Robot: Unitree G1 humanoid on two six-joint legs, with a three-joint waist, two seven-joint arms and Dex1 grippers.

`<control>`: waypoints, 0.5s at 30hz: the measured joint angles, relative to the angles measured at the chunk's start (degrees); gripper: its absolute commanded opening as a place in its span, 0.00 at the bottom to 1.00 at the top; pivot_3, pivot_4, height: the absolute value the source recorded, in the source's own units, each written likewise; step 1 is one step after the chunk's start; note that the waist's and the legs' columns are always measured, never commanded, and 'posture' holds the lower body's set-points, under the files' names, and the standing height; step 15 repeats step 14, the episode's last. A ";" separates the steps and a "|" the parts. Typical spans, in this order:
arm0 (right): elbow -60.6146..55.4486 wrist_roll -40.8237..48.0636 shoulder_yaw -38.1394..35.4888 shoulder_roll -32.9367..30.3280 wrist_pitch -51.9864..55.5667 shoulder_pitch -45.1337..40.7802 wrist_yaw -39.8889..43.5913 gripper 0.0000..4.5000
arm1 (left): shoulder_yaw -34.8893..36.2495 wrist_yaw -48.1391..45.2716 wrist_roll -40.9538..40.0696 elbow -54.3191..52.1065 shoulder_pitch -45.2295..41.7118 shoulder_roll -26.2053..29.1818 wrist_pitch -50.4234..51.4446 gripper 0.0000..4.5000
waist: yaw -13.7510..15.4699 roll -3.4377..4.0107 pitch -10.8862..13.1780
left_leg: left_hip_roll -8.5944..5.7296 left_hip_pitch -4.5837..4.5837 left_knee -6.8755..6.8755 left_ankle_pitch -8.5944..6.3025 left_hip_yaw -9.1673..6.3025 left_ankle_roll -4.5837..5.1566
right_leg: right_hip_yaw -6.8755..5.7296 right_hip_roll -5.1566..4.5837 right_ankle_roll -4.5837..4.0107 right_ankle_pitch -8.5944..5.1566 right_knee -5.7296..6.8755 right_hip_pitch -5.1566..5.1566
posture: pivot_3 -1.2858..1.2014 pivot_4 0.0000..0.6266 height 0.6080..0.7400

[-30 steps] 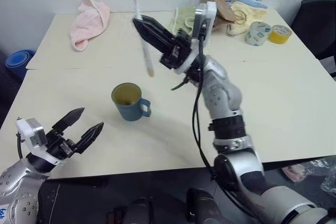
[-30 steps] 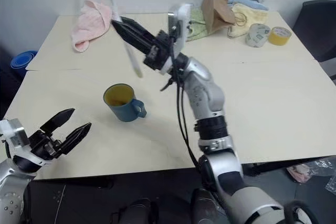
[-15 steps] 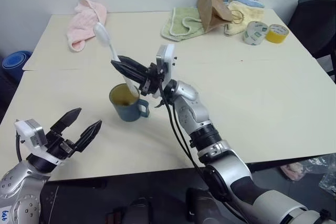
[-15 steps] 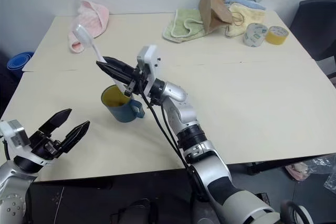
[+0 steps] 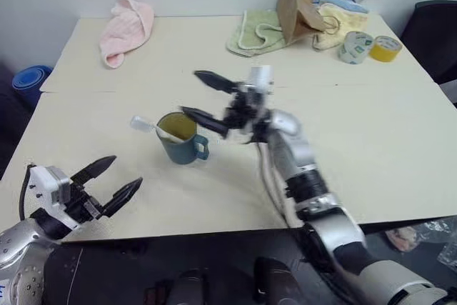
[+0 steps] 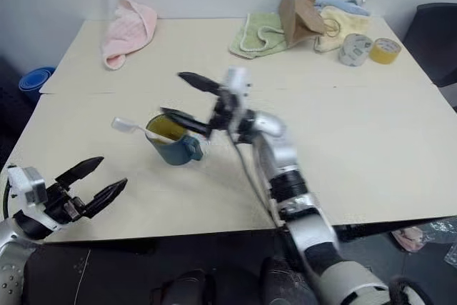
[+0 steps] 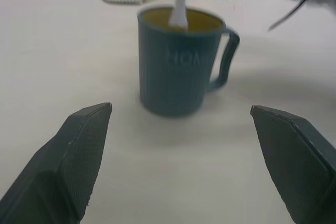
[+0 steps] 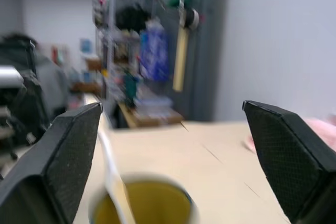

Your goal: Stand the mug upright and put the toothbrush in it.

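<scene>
Standing upright at centre-left of the head view, the mug point(image 5: 179, 138) has the toothbrush point(image 5: 153, 127) resting in it, handle end down inside, bristle head leaning out over the rim toward the left of the frame. My right claw point(image 5: 199, 93) hangs just right of the mug's rim with its two black fingers spread wide, gripping nothing. My left claw point(image 5: 116, 178) sits in the lower left corner, near the table's point(image 5: 385, 141) front edge, also spread wide and empty, pointing toward the mug and well short of it.
</scene>
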 measured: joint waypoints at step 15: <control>6.79 -1.27 -1.25 -31.21 -14.20 16.13 22.30 1.00 | -0.40 -7.72 10.24 6.57 5.31 5.56 -9.63 1.00 | -0.38 0.06 0.11 | 0.42 0.29 -0.13 -0.01 1.06 0.03 | -0.26 0.04 -0.10 0.06 -0.38 -0.02 | 0.52 0.24 1.00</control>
